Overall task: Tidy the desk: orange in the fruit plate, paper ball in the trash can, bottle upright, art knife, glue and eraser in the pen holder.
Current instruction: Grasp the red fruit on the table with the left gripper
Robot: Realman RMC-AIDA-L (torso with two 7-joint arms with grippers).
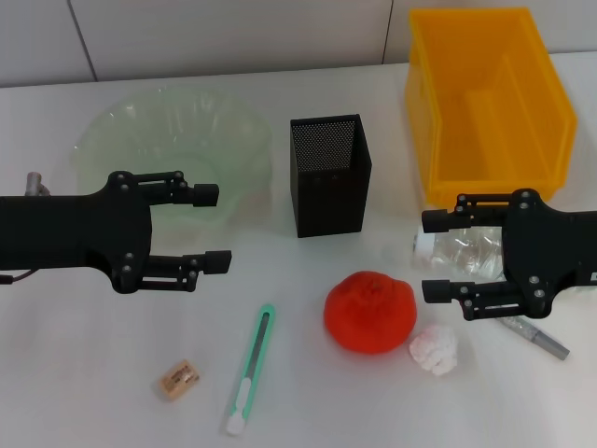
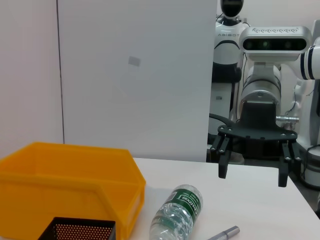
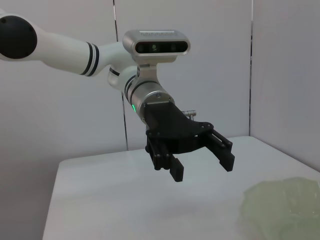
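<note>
A reddish orange (image 1: 369, 311) lies at the front centre, with the white paper ball (image 1: 435, 349) beside it. The clear bottle (image 1: 462, 250) lies on its side beneath my open right gripper (image 1: 427, 257), and it also shows in the left wrist view (image 2: 177, 212). A grey glue stick (image 1: 534, 337) lies under that arm. The green art knife (image 1: 250, 369) and tan eraser (image 1: 177, 379) lie front left. Behind them stand the black mesh pen holder (image 1: 328, 201), the green fruit plate (image 1: 140, 117) and the yellow trash can (image 1: 448, 177). My left gripper (image 1: 219, 229) hangs open and empty by the plate's front rim.
The left wrist view shows the right gripper (image 2: 253, 176) over the table's far edge, the trash can (image 2: 65, 175) and the pen holder (image 2: 82, 230). In the right wrist view, the left gripper (image 3: 202, 168) hovers above the table near the fruit plate (image 3: 280, 207).
</note>
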